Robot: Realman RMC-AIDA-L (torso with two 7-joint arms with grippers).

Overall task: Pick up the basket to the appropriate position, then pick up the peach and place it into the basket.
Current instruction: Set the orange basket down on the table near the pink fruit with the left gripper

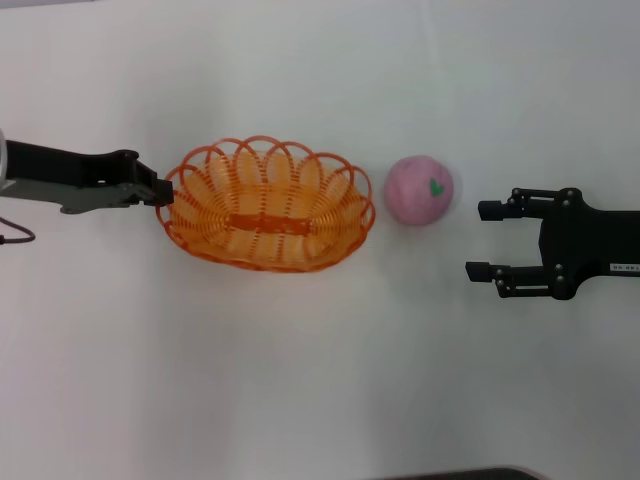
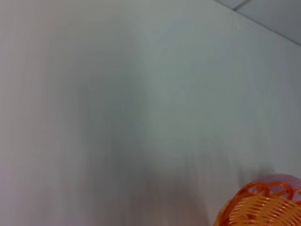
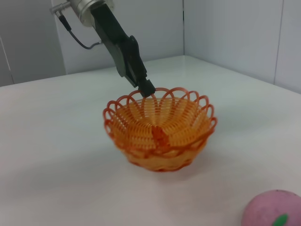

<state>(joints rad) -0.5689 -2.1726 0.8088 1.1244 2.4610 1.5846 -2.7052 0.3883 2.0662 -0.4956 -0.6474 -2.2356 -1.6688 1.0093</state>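
Observation:
The orange wire basket (image 1: 268,205) sits at the middle of the white table. My left gripper (image 1: 162,192) is at its left end, shut on the scalloped rim; the right wrist view shows the dark fingers pinching the rim (image 3: 146,88). The pink peach (image 1: 419,189) with a green leaf mark lies just right of the basket, apart from it. My right gripper (image 1: 483,240) is open and empty, tilted down toward the table, a short way right of the peach. The left wrist view shows only a corner of the basket (image 2: 263,207) and a sliver of the peach (image 2: 287,180).
The white table (image 1: 300,380) runs all around the basket and peach. Grey wall panels (image 3: 225,33) stand behind the table's far edge in the right wrist view. A dark edge (image 1: 470,474) shows at the front of the head view.

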